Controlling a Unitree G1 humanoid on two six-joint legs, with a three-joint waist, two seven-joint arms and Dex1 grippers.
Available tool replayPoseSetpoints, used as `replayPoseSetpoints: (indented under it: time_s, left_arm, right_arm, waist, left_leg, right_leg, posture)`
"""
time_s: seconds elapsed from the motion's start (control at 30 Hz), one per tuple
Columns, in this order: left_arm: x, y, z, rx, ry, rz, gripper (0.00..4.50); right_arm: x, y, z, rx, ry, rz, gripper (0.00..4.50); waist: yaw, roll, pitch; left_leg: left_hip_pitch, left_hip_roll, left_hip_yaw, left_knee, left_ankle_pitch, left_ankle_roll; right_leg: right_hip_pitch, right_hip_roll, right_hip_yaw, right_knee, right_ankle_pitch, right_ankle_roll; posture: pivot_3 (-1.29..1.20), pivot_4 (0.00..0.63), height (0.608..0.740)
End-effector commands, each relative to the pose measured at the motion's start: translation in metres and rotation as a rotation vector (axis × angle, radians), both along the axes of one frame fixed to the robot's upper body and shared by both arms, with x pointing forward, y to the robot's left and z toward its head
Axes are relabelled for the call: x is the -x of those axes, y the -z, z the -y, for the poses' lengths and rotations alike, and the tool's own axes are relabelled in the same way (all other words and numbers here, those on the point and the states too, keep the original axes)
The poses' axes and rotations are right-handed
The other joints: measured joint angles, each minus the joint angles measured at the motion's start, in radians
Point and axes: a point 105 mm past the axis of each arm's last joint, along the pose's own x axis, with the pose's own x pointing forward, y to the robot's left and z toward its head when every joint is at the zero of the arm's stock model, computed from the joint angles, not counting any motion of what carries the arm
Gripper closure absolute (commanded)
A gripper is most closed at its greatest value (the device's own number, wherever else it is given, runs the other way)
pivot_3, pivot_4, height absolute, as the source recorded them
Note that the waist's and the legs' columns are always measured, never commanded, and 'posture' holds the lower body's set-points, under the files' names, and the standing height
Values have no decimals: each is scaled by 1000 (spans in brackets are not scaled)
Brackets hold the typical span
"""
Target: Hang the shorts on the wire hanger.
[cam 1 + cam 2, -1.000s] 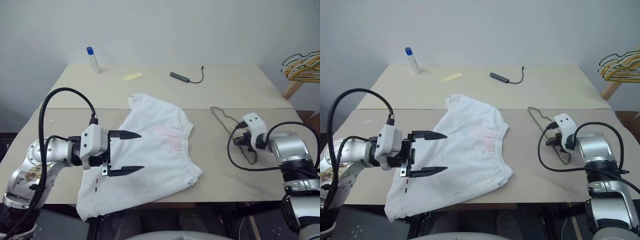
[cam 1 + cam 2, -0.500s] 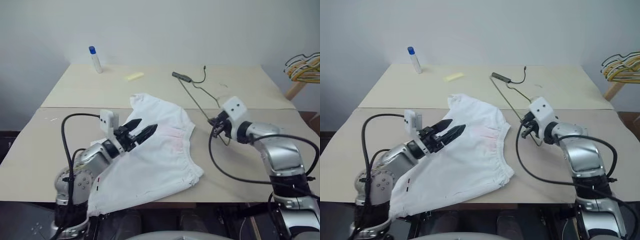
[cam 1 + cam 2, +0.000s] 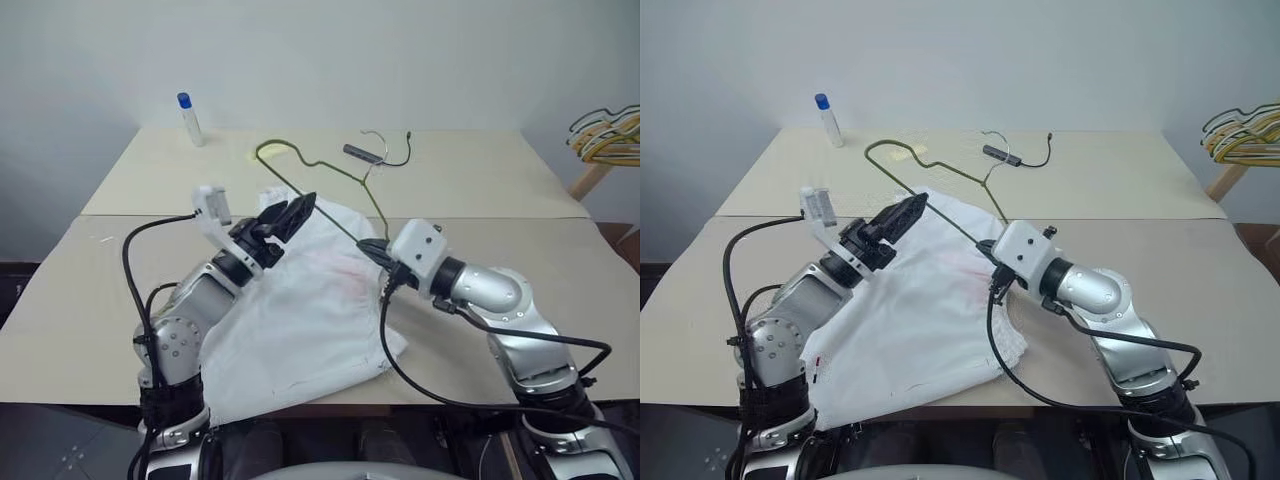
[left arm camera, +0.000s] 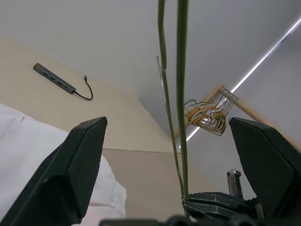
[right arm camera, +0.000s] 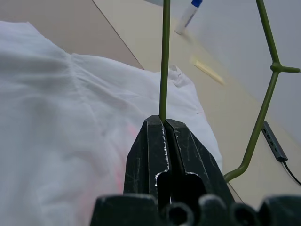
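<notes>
Head views: white cloth shorts (image 3: 300, 320) lie on the beige table (image 3: 480, 180); right gripper (image 3: 378, 250) lifts the thin olive wire hanger (image 3: 320, 170) above them. Left wrist view — left gripper (image 4: 174, 155) spread wide, empty. Right wrist view — fingers (image 5: 153, 150) clamped on hanger wire.

Even, soft light falls over my table (image 3: 480, 175), with no glare on it and only faint shadows under the shorts (image 3: 300, 320). My head views are fairly sharp, slightly hazy. In my left wrist view a bright strip runs toward two o'clock, and my near fingers (image 4: 70, 174) look soft.
</notes>
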Motion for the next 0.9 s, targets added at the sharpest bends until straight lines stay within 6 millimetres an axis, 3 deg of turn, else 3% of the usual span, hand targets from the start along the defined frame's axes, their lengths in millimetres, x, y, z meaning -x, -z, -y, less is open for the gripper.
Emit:
replayPoseSetpoints:
  time_s: [0.03, 0.33, 0.4, 0.63, 0.73, 0.9]
  left_arm:
    - [-4, -14, -1, 109, -1, 5, 899]
    - [-3, -15, 12, 132, 46, -5, 4005]
    - [-3, -14, 14, 133, 53, -8, 4471]
    - [-5, -12, 17, 119, 47, 2, 4471]
    - [0, -16, 18, 108, 66, 48, 4500]
    - [6, -28, 13, 118, 107, 140, 4500]
  right_arm:
    - [5, -13, -5, -14, -19, 68, 4500]
    - [9, -12, -6, 5, -39, 82, 4500]
    - [10, -13, -7, 11, -50, 89, 4500]
    - [12, -13, -6, 14, -60, 97, 4500]
    - [23, -10, -9, 47, -137, 80, 3745]
    - [30, -22, 6, 43, -158, 171, 1928]
  waist:
    - [2, 0, 0]
    - [1, 0, 0]
    - [1, 0, 0]
    - [0, 0, 0]
    - [0, 0, 0]
    - [1, 0, 0]
  left_leg:
    - [0, 0, 0, 0, 0, 0]
    - [0, 0, 0, 0, 0, 0]
    - [0, 0, 0, 0, 0, 0]
    - [0, 0, 0, 0, 0, 0]
    - [0, 0, 0, 0, 0, 0]
    - [-1, 0, 0, 0, 0, 0]
  right_leg:
    - [0, 0, 0, -1, 0, 0]
    - [0, 0, 0, -1, 0, 0]
    - [0, 0, 0, -1, 0, 0]
    - [0, 0, 0, -2, 0, 0]
    - [0, 0, 0, -3, 0, 0]
    - [1, 0, 0, -3, 0, 0]
  posture:
    - [5, 0, 740]
    - [-4, 0, 740]
    - [-5, 0, 740]
    - [-11, 0, 740]
    - [-9, 0, 740]
    - [-2, 0, 740]
